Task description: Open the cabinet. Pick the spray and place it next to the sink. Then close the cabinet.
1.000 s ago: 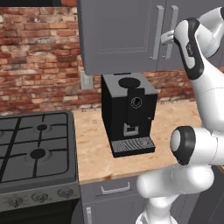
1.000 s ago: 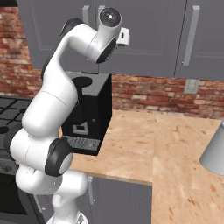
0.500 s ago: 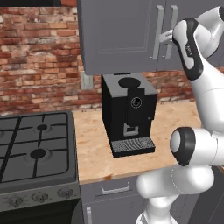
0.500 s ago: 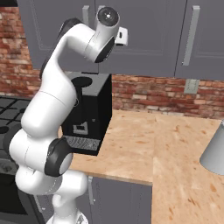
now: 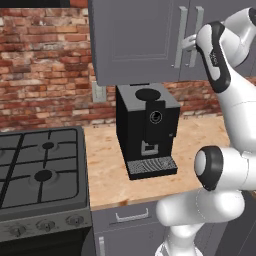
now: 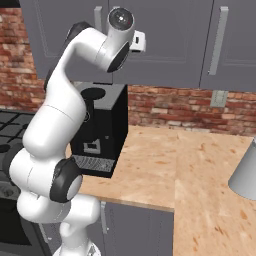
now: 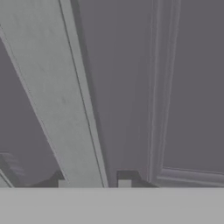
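The cabinet [image 5: 135, 40] is a matte grey wall cupboard above the counter, and both of its doors are closed. My gripper [image 5: 186, 44] reaches up to the long silver handle [image 5: 180, 30] of its right door. In the hand view that handle [image 7: 57, 87] runs down between my two fingertips, and the gripper [image 7: 94, 183] is shut on it. From the right base view the arm's wrist [image 6: 120, 40] covers the spot on the cabinet [image 6: 170, 35] where the grip is. The spray is hidden from view.
A black coffee machine [image 5: 147, 130] stands on the wooden counter [image 5: 105, 175] right under the cabinet. A gas stove [image 5: 40, 170] lies to the left. A grey rounded object [image 6: 245, 172] sits at the counter's far right. A drawer [image 5: 132, 216] lies below the counter edge.
The gripper's fingers have closed from wide open onto the cabinet handle. The arm has hardly moved and the doors have stayed closed.
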